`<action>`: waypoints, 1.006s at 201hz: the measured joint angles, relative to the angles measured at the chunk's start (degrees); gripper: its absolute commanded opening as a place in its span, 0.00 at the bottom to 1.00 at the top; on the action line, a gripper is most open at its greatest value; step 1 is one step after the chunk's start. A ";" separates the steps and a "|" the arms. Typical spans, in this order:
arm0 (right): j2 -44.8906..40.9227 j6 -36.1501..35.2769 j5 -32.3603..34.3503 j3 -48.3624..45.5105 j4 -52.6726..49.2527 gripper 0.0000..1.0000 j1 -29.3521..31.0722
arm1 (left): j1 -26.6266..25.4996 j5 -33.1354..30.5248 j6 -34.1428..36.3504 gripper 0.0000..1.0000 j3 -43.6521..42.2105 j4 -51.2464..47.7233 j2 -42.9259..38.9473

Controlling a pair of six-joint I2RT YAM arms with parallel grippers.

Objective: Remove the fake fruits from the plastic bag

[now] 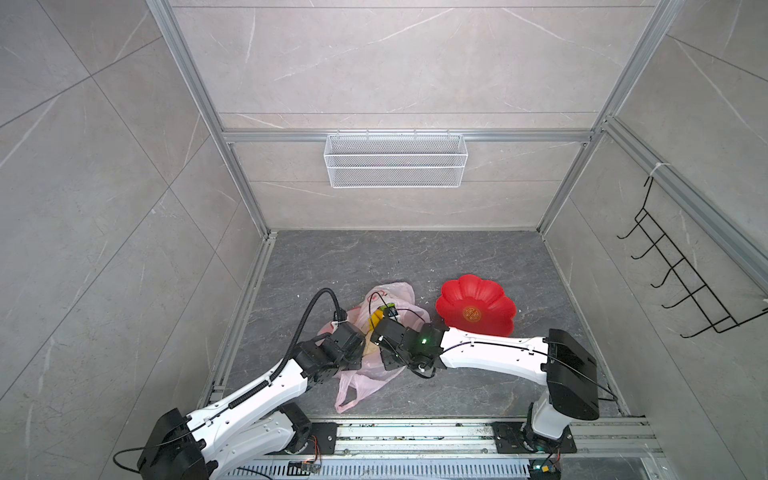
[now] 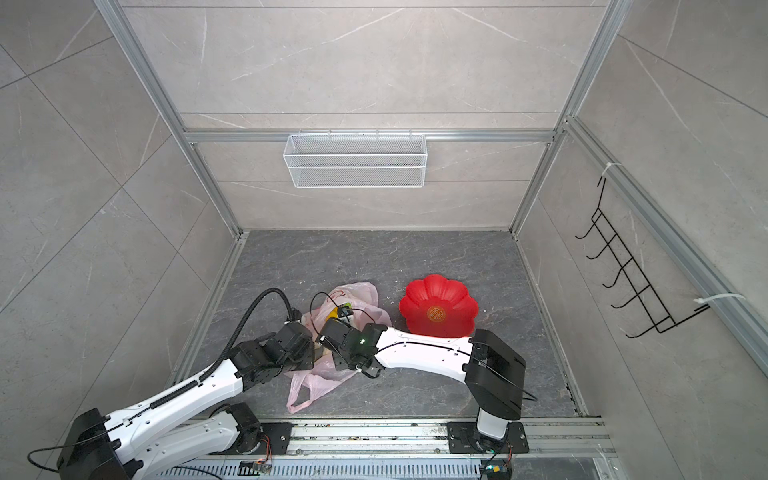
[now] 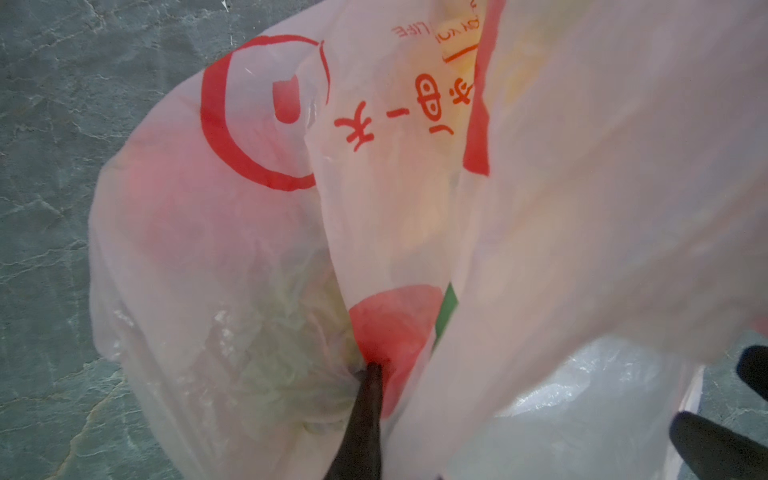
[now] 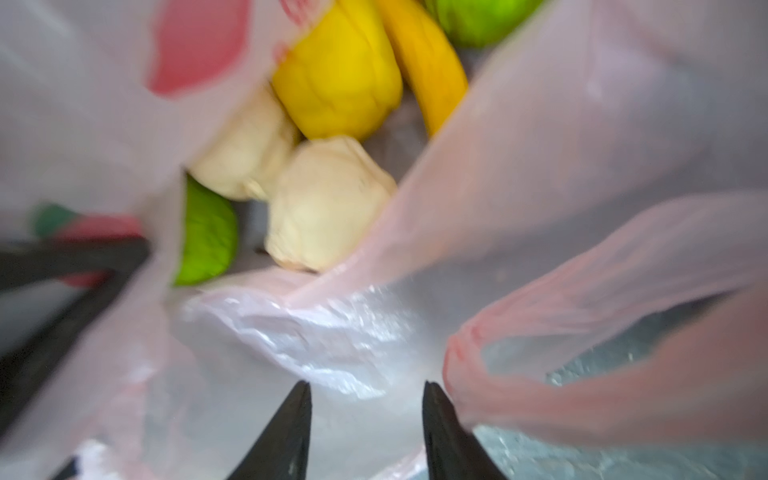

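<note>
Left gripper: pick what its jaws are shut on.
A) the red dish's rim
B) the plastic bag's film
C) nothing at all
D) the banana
B: in the left wrist view the left gripper has its jaws closed on a gathered fold of the plastic bag, while the red dish sits apart from it in a top view.

The left arm (image 1: 249,388) and right arm (image 1: 490,353) stretch low and inward, wrists close together. The left gripper (image 3: 371,372) has its jaws pinched on the plastic bag (image 3: 249,249). The right gripper (image 4: 367,390) holds its jaws apart.
</note>
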 measured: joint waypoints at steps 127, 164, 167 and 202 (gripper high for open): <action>7.23 -11.10 0.81 1.88 11.82 0.71 -2.86 | 0.00 -1.81 -1.64 0.04 -0.55 0.35 -3.34; 10.51 -13.84 -1.14 4.26 11.89 0.76 -3.93 | 0.00 -1.81 -1.86 0.04 -0.55 0.39 -3.15; 10.64 -14.10 -1.29 4.39 11.89 0.76 -3.96 | 0.00 -1.81 -1.90 0.04 -0.55 0.39 -3.10; 11.69 -16.44 -2.54 4.63 11.89 0.78 -4.42 | 0.00 -1.81 -2.16 0.04 -0.55 0.57 -2.95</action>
